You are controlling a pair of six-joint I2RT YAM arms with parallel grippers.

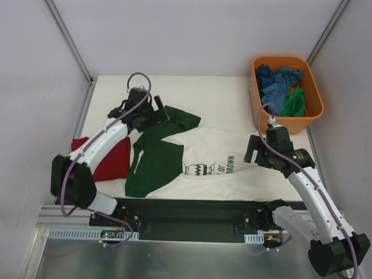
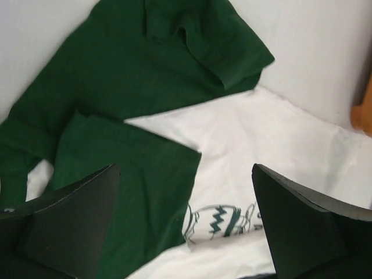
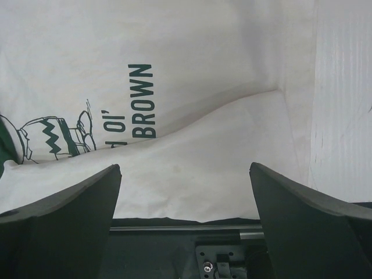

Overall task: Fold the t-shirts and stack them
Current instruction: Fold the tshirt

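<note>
White tabletop (image 1: 232, 93), pale walls on three sides. The white shirt (image 1: 232, 165) lies spread mid-table, print up, with green sleeves flopped over its left part. The red shirt (image 1: 110, 158) is just beside it at left, partly under my left arm. More shirts, blue (image 1: 276, 84) and green (image 1: 296, 102), are bunched in the orange tub (image 1: 314, 119) at the far right.

My left gripper (image 1: 156, 114) hangs over the upper green sleeve, jaws wide, nothing in them. My right gripper (image 1: 256, 152) is over the shirt's right side, likewise spread and empty.

Likely trouble:
- The sleeves are rumpled and layered, so a pinch may catch one layer only and the fold would go crooked.
- The right wrist view shows a raised crease across the white cloth, and folding over it would lock it in.
- The near hem sits at the table's edge by the black rail (image 1: 192, 206), so a pull toward me could slide it off.
- A sweep of my left arm could drag the red shirt.

The surface looks smooth and matte, with metal posts in the far corners.
</note>
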